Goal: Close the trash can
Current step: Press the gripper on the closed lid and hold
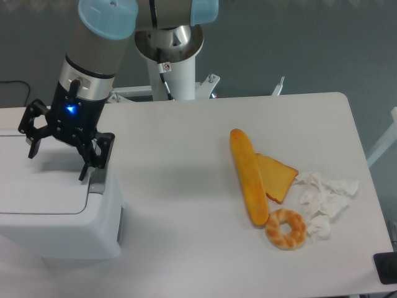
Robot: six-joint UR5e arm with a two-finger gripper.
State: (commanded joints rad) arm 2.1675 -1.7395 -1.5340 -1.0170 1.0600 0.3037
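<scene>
The white trash can (68,233) stands at the left edge of the table. Its flat white lid (37,186) lies down on top of it, and a small grey tab (97,181) shows on its right rim. My gripper (57,158) hangs just above the lid's back part. It is open, its black fingers (87,162) spread wide with nothing between them. The right finger's tip is just above the grey tab.
A long bread loaf (248,175), an orange cheese wedge (277,177) and a bagel (286,228) lie to the right of the table's middle. Crumpled white paper (324,198) lies beside them. The arm's white base (170,56) stands behind the table.
</scene>
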